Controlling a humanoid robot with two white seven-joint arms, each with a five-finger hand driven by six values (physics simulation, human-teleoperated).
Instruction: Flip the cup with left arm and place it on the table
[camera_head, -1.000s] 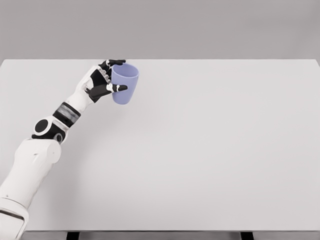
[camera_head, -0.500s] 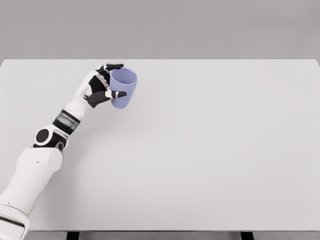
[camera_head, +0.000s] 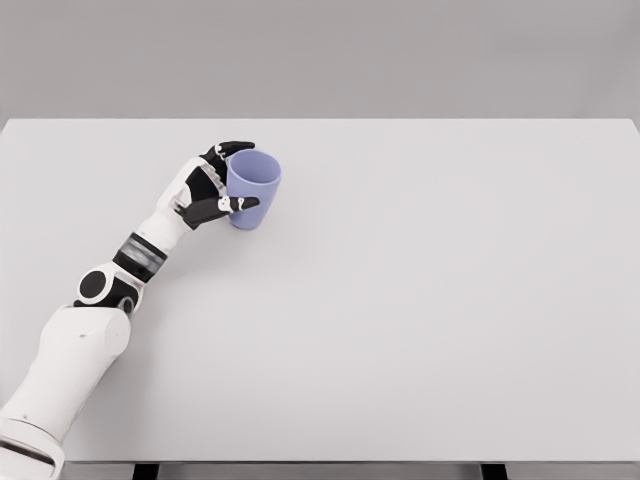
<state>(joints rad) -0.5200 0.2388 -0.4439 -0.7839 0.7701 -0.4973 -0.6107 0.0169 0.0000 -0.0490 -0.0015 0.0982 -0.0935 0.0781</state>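
Observation:
A lavender cup (camera_head: 252, 189) stands upright, mouth up, at the far left part of the white table (camera_head: 420, 300). My left hand (camera_head: 228, 180) wraps it from the left, thumb on the near side and fingers across the far rim. The cup's base looks to be at or just above the tabletop; I cannot tell whether it touches. My left arm comes in from the lower left corner.
The table's far edge runs close behind the cup and its left edge lies beyond the forearm. Dark table legs show at the bottom edge.
The hand and cup have shifted slightly right and lower, toward me, and the cup sits about as upright as a second ago.

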